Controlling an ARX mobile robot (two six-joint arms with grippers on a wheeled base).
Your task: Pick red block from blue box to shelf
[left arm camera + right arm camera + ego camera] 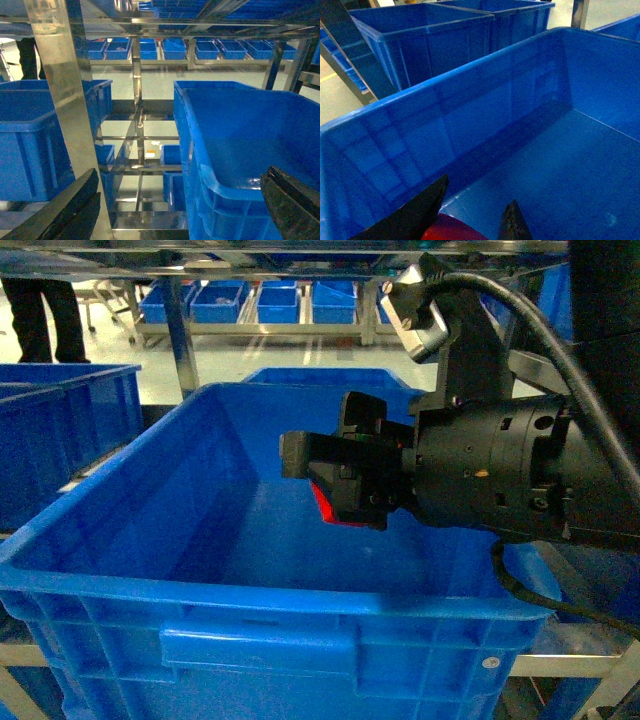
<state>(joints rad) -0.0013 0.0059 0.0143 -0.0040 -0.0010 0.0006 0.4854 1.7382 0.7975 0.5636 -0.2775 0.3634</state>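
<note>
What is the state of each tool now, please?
Left tool: open, holding nothing.
Right tool: closed on the red block, above the blue box.

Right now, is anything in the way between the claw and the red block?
No. The right claw already has the red block between its fingers, held above the blue box floor. Nothing sits between them.

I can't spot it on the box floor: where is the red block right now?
The red block sits between the right gripper fingers, right of centre in the head view, above the blue box interior.
</note>
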